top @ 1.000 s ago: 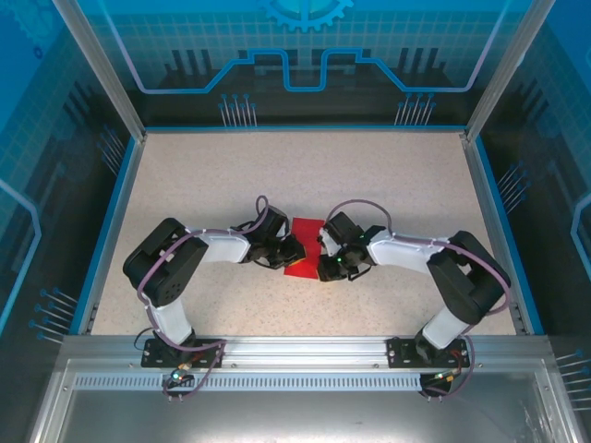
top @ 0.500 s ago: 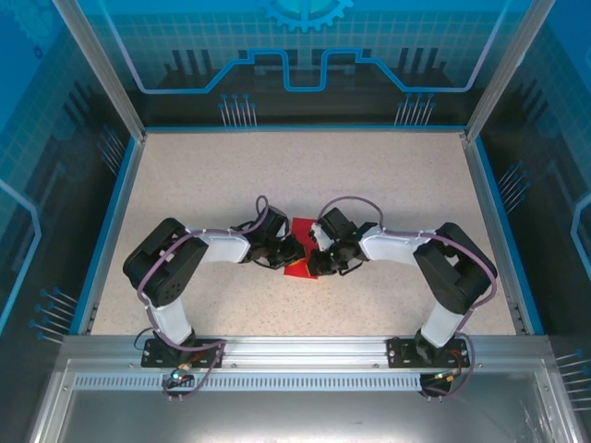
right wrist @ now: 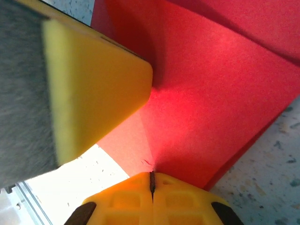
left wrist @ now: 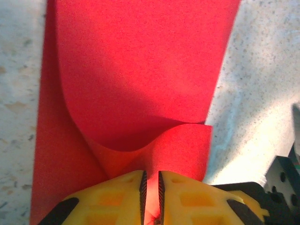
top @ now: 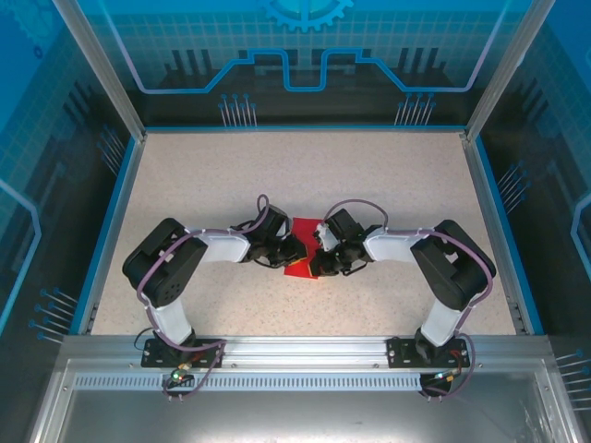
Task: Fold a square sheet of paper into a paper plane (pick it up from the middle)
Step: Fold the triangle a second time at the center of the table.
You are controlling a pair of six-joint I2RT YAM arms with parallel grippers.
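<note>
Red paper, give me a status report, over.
Left gripper slightly open over red paper, one flap curled over. Right gripper shut on its edge. Both grippers crowded together mid-table; no other obstacle seen.

Red paper (right wrist: pixel 215 93) between closed right jaws

Speckled beige table (top: pixel 369 166) enclosed by blue translucent panels (top: pixel 305 55)

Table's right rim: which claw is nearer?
Right. Right claw grips the red paper from the right, toward the table's right rim; left claw is slightly open at its left, farther off.
</note>
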